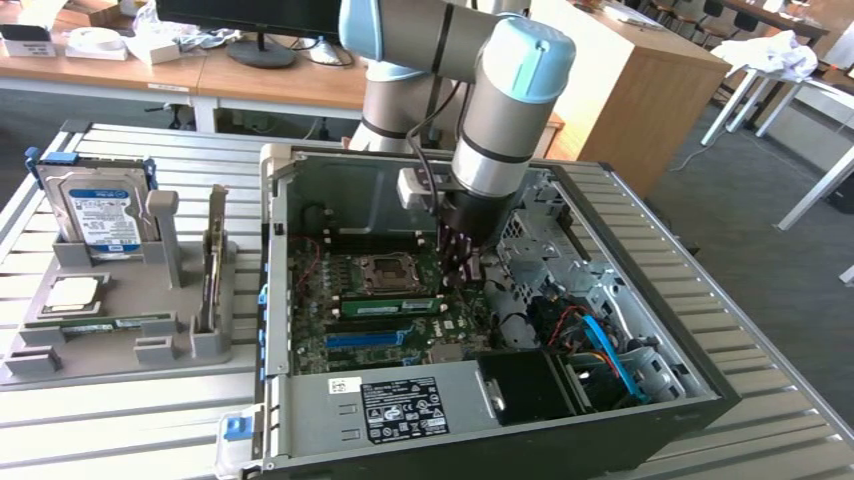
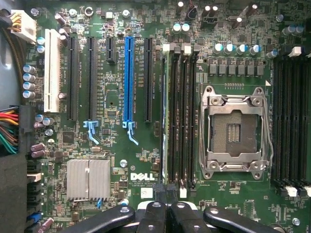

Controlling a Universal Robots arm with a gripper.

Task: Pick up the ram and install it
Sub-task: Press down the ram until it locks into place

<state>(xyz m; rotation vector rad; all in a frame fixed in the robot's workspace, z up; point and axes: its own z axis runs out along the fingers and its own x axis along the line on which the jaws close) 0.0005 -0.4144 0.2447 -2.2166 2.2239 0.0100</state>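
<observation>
Ram (image 1: 390, 303) sat in its slot beside the CPU socket (image 2: 235, 128) — jaws closed, empty; pressing evenly would seat it.

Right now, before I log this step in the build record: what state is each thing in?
ram: standing in a slot beside the CPU socket; latching unclear.
gripper: shut, tips by the ram's end.
CPU socket: empty.
computer case: open, side panel off.
hard drive: upright in the grey holder.
processor: lying flat on the holder.
</observation>
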